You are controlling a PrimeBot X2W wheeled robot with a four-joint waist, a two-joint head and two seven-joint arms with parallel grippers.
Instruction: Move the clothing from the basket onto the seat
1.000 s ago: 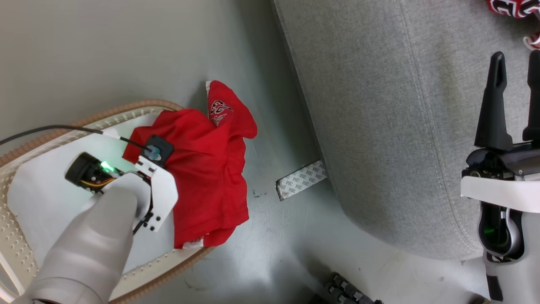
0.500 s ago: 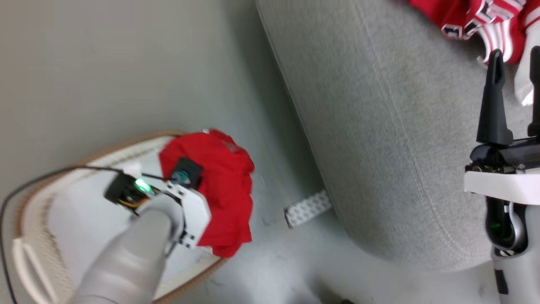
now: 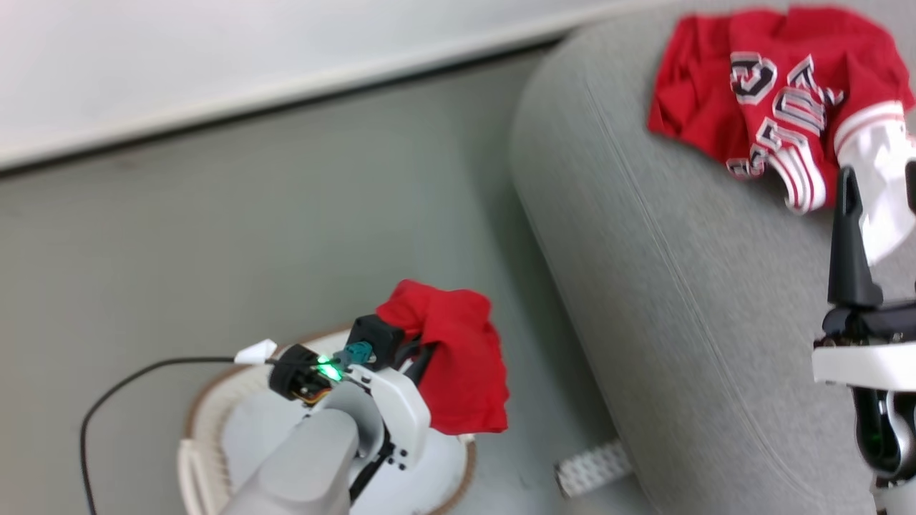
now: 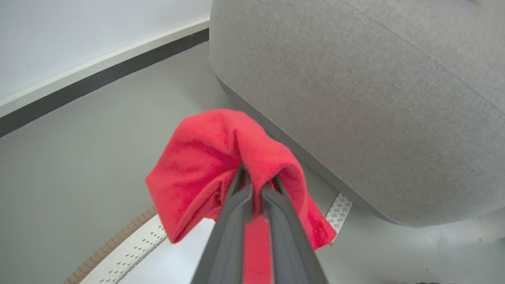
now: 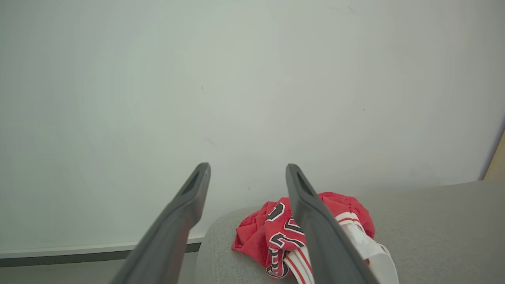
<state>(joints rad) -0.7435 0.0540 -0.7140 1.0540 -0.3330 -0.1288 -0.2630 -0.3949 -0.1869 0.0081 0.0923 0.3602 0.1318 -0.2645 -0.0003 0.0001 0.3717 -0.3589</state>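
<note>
Bright reds, quiet greys, colour by colour

The plain garment (image 4: pixel 205 157) is solid bright red with no print showing, while the jersey (image 3: pixel 780 93) is the same red with black lettering outlined in white, red-and-white striped trim and a white panel. The seat (image 3: pixel 680 286) is light grey, finely speckled weave. The basket (image 4: pixel 118 258) has a white wall dotted with small perforations and a brown ribbed rim, with a pale white liner (image 3: pixel 247 443) inside. The floor (image 3: pixel 250 214) is dull grey-green and the wall (image 5: pixel 236 79) off-white. A strip (image 3: pixel 594 468) is white with a repeating grey print. The left gripper (image 4: pixel 256 175) and right gripper (image 5: pixel 248 169) both have dark grey fingers — a green light glows at the left wrist
</note>
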